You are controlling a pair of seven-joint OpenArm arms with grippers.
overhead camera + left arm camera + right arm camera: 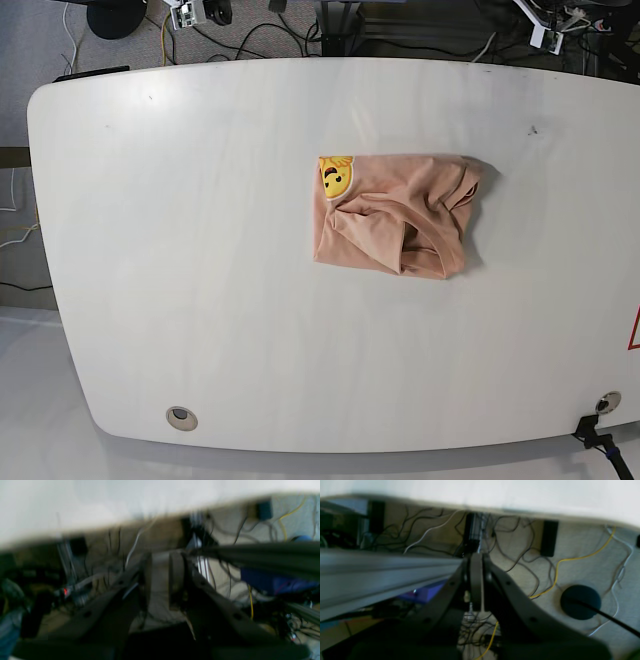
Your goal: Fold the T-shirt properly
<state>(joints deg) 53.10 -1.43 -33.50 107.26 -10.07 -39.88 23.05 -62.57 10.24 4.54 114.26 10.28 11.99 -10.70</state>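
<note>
The peach T-shirt [395,215] lies folded into a compact, slightly rumpled rectangle right of the middle of the white table [200,250]. Its yellow face print [335,178] shows at the top left corner. The ends of both arms show at the top edge of the base view. In the left wrist view, my left gripper [161,580] is off the table, blurred, its jaws a narrow gap apart and empty. In the right wrist view, my right gripper [476,580] is also off the table, shut and empty. The shirt shows in neither wrist view.
Both wrist views look past the table's edge [495,492] at a floor with tangled cables and a yellow cable [570,560]; the right one also shows a dark round base [581,602]. A metal rail [382,572] crosses the right wrist view. A grommet hole [181,417] sits near the table's front left.
</note>
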